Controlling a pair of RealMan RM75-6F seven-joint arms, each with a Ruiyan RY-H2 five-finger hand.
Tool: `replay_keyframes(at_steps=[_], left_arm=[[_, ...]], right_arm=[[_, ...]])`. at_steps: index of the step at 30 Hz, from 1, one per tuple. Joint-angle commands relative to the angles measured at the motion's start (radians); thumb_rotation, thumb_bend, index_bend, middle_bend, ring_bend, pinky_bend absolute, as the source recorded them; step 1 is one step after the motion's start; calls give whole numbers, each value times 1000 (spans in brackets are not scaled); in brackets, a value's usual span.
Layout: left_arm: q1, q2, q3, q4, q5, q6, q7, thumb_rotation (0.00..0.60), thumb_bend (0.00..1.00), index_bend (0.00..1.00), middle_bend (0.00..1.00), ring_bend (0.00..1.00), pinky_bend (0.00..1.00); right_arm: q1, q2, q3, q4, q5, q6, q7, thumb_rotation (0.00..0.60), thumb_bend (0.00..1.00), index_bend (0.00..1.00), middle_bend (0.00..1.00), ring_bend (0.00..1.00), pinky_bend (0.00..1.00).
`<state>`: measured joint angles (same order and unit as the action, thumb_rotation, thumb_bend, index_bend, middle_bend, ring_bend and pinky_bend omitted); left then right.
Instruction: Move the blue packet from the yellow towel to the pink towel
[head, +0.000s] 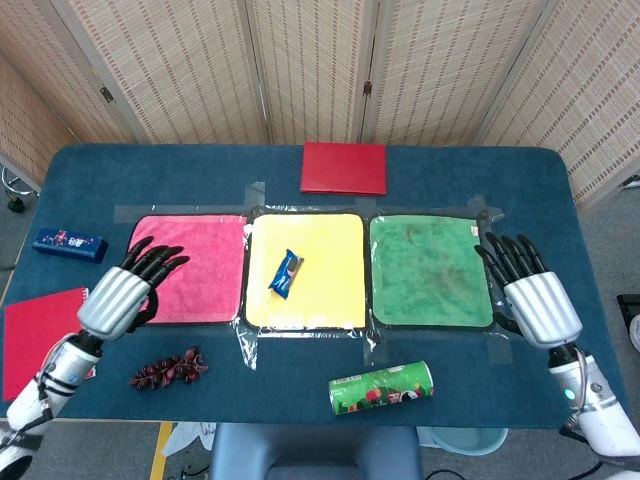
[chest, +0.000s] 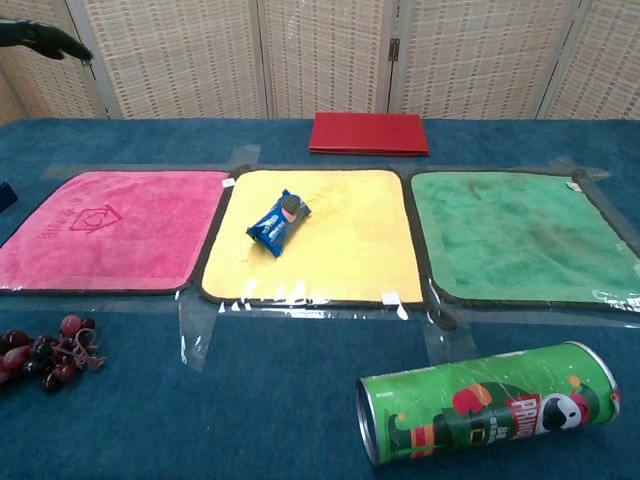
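The packet (head: 286, 273) lies tilted on the yellow towel (head: 330, 300), toward that towel's left half, and nothing touches it. The yellow towel sits mid-desk, between the pink towel (head: 205, 285) on its left and a green towel (head: 430, 270) on its right, all three taped down in a row.

The left robot hand (head: 125, 295) hangs over the lower left corner of the pink towel with its fingers spread and nothing in them. In the chest view only its dark fingertips (chest: 45, 38) show at the top left corner. The right robot hand (head: 530, 295) hovers just off the green towel's right edge, near the desk's right side, fingers also spread and empty; the chest view does not show it.

A red book (head: 343, 167) lies near the desk's (head: 560, 190) far edge, behind the yellow towel. A green can (head: 382, 389) lies on its side near the front edge. Grapes (head: 167, 370) sit near the front edge, below the pink towel. A blue box (head: 69, 244) and a red notebook (head: 35, 335) lie along the left edge.
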<state>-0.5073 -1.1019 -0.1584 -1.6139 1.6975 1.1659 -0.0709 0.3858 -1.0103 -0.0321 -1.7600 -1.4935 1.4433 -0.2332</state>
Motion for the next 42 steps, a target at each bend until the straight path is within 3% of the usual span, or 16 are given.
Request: replay_keyframes(at_steps=[1, 10, 16, 23, 28, 31, 42], left_arm=[[-122, -3, -26, -9, 27, -128, -1, 600, 979, 99, 104, 98, 23], [-350, -63, -53, 18, -21, -397, 57, 600, 963, 73, 72, 58, 1], [-452, -148, -56, 87, -85, -513, 101, 588, 963, 135, 81, 77, 0], [-528, -225, -42, 170, -173, -621, 187, 462, 963, 171, 126, 115, 0], [-575, -260, -35, 207, -280, -709, 248, 231, 963, 175, 128, 113, 0], [-598, -281, -32, 227, -337, -730, 282, 148, 962, 172, 127, 102, 0], [-676, -378, 19, 316, -469, -750, 409, 138, 963, 183, 127, 95, 0]], right_arm=[[-43, 18, -14, -19, -30, 42, 10, 600, 125, 0, 0, 0, 0], [-108, 17, -10, -26, -58, 74, 7, 600, 125, 0, 0, 0, 0], [-127, 14, 2, -22, -63, 71, 11, 600, 124, 0, 0, 0, 0], [-145, 14, 15, -9, -69, 65, 25, 600, 125, 0, 0, 0, 0], [-151, 5, 24, 7, -68, 49, 37, 600, 125, 0, 0, 0, 0], [-152, -2, 30, 14, -69, 40, 39, 600, 125, 0, 0, 0, 0], [-161, -9, 47, 31, -64, 19, 52, 600, 125, 0, 0, 0, 0]])
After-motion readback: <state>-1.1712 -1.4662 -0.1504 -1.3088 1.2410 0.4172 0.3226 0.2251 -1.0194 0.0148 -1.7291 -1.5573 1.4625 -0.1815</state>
